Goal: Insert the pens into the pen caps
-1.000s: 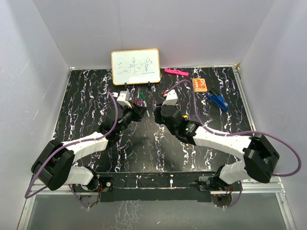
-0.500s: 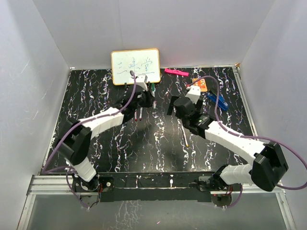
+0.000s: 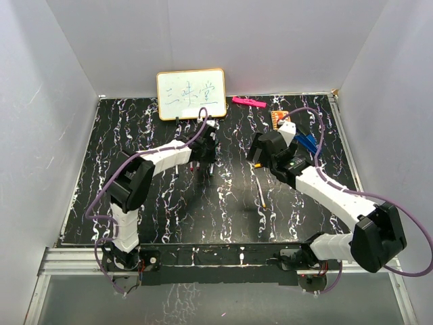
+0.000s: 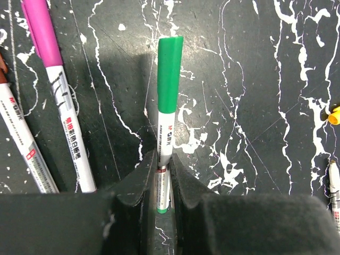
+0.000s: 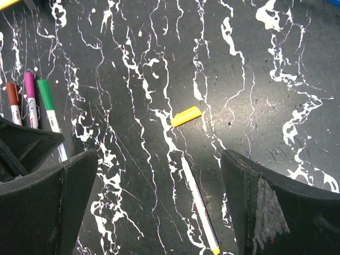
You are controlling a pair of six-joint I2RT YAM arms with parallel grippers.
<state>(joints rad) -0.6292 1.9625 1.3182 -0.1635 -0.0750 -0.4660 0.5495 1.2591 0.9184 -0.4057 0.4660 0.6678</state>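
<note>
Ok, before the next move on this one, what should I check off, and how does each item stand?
1. Green cap seated on the green pen: ok.
2. Left gripper gripping that pen: ok, jaws shut on its barrel.
3. Green pen apart from the pink-capped pen: ok, a gap shows.
4. Green pen resting on the table: cannot tell.
5. Right gripper free for a pick: ok, jaws wide open, nothing between them.
6. Yellow cap fitted on the uncapped pen: not ok, they lie apart on the table.
</note>
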